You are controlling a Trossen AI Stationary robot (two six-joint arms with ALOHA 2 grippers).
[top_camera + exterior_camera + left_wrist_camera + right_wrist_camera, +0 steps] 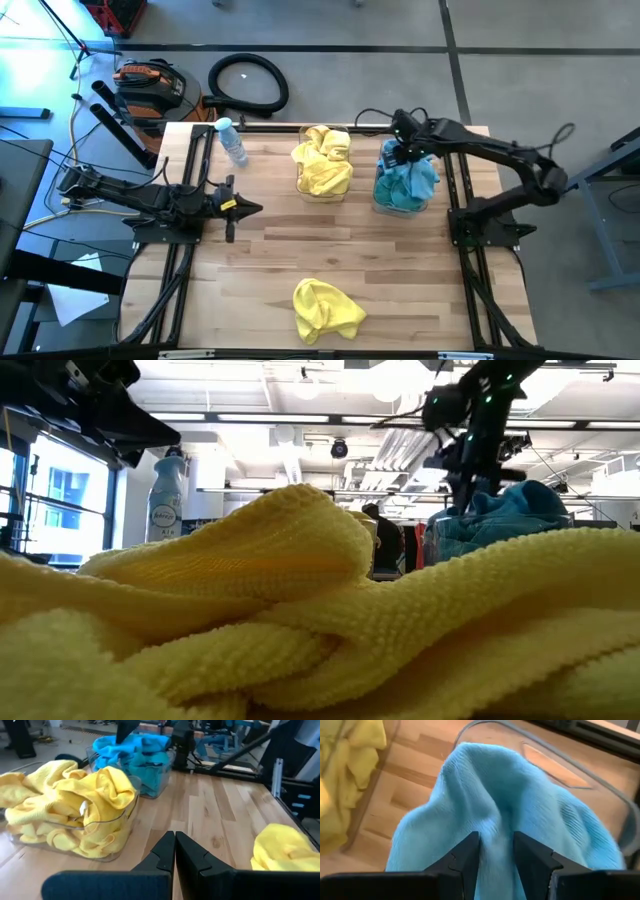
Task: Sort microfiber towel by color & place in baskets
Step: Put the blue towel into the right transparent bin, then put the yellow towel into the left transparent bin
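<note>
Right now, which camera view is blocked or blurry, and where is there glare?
Low view: a yellow towel close to the lens fills most of the frame, with bright ceiling lights above. Right wrist view: the teal towel between the fingers looks soft. High view: window glare at the upper left corner.

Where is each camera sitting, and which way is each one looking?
High view: above, looking straight down at the table, both arms and both baskets.
Low view: at tabletop height, behind the loose yellow towel; the right arm hangs above.
Left wrist view: behind the left gripper, shut, facing the yellow basket.
Right wrist view: behind the right gripper, pinching a teal towel.
Shared: the loose yellow towel shows in high, low and left wrist views.
</note>
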